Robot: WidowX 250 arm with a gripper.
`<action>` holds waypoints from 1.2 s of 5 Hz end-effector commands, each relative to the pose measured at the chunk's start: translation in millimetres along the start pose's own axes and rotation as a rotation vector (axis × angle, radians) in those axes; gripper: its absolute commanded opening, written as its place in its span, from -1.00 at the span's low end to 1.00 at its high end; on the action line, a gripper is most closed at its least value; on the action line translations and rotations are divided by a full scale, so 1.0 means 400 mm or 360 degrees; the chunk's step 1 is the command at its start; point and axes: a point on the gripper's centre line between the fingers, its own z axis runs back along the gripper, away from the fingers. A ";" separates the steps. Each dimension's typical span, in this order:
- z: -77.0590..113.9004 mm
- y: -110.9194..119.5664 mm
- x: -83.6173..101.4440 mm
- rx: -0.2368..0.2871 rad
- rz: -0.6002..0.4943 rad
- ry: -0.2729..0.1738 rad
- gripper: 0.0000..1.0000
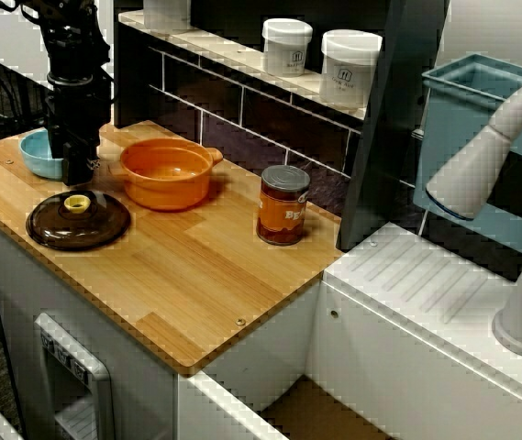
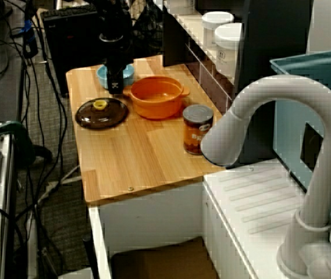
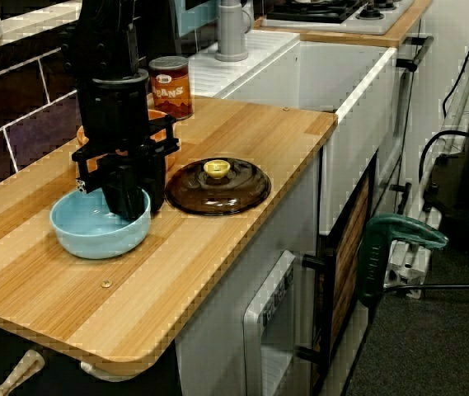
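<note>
Blue bowl [image 3: 86, 235] at gripper [image 3: 133, 206]; can [image 3: 171, 91] label reads "ANS".

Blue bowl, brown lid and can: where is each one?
blue bowl [image 3: 94, 242]: view from the bowl end, on its front wall.
brown lid [image 1: 78, 203]: view from the counter's front, on its yellow knob.
can [image 1: 282, 215]: view from the counter's front, on its label.

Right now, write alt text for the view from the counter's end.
A black claw sits at the rim of a light blue bowl on a wooden counter. Beside it lies a dark brown lid with a yellow knob; a can stands behind.
</note>
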 end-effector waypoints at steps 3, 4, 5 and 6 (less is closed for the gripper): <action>0.106 0.033 0.022 -0.0042 -0.0096 -0.0070 -1.00; 0.151 0.015 0.036 -0.0039 -0.0169 -0.0117 -1.00; 0.190 -0.006 0.048 -0.0048 -0.0237 -0.0125 -1.00; 0.225 -0.030 0.049 -0.0031 -0.0300 -0.0154 -1.00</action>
